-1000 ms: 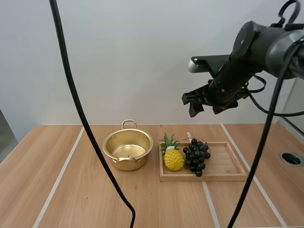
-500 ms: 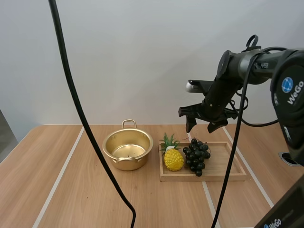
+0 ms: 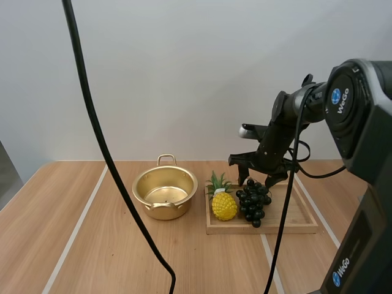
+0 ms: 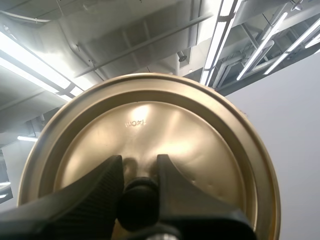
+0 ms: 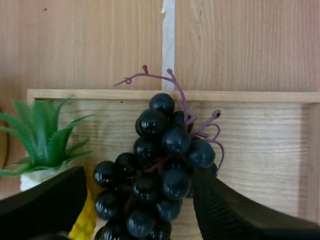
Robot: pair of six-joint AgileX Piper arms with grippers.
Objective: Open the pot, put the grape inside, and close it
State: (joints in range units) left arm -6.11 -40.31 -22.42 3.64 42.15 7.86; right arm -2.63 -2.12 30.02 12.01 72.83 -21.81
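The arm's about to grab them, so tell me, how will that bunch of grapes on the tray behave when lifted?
The bunch of grapes is many round berries on thin stems, so it will probably sag rather than stay stiff. Its glossy skins could slip in the open right end effector.

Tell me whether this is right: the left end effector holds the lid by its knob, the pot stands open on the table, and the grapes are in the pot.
One thing is wrong: the grapes lie on the wooden tray beside the pineapple, not in the pot; the high view shows it. The left end effector does hold the lid.
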